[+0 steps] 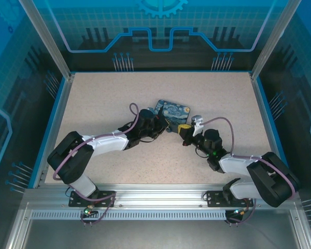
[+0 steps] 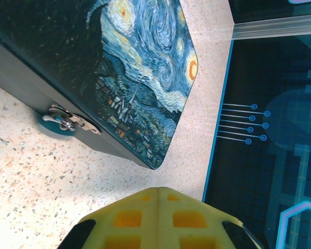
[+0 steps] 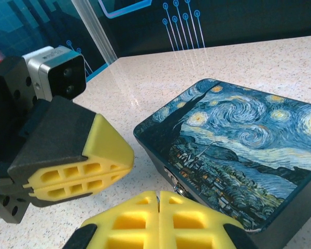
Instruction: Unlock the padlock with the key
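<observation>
The padlock [image 2: 67, 120] sits on the tin's [image 2: 145, 67] front wall, with both grippers pinched shut close by.
We see the small shiny padlock against the dark front wall of the swirl-painted tin, low down by the speckled tabletop [image 2: 41, 181]. Just off the tin's front corner hangs the left gripper [image 2: 158, 203], its yellow fingers pressed flat together. The right gripper [image 3: 158, 205] faces that same front wall, its jaws likewise closed tight, just beside the left one.

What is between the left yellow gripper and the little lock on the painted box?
Nothing that I can see. In the left wrist view, bare speckled table lies between the shut left gripper and the small metal padlock, which sits against the dark side wall of the tin.
</observation>
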You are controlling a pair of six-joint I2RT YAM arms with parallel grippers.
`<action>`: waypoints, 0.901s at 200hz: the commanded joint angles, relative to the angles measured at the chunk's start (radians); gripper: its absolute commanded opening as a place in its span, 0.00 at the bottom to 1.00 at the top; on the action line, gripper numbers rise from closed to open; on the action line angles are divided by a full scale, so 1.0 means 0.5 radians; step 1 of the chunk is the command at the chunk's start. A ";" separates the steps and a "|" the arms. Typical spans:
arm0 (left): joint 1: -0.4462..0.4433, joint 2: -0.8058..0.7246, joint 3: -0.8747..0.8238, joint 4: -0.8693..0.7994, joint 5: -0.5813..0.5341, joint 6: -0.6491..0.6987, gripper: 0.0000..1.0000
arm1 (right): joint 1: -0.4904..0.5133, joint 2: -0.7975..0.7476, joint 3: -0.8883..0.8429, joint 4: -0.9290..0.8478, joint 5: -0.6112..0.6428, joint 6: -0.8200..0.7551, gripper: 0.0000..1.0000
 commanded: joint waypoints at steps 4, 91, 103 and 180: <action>0.004 -0.085 -0.045 -0.048 -0.068 0.113 0.00 | 0.013 -0.042 0.039 0.011 0.027 -0.003 0.00; 0.010 -0.613 -0.246 0.217 0.170 1.382 0.37 | -0.055 -0.297 0.202 -0.306 -0.372 0.519 0.00; 0.010 -0.691 -0.246 0.210 0.315 1.625 0.42 | -0.083 -0.359 0.226 -0.339 -0.444 0.579 0.00; -0.006 -0.734 -0.076 -0.124 0.900 2.746 0.51 | -0.118 -0.698 0.593 -1.095 -0.771 0.529 0.00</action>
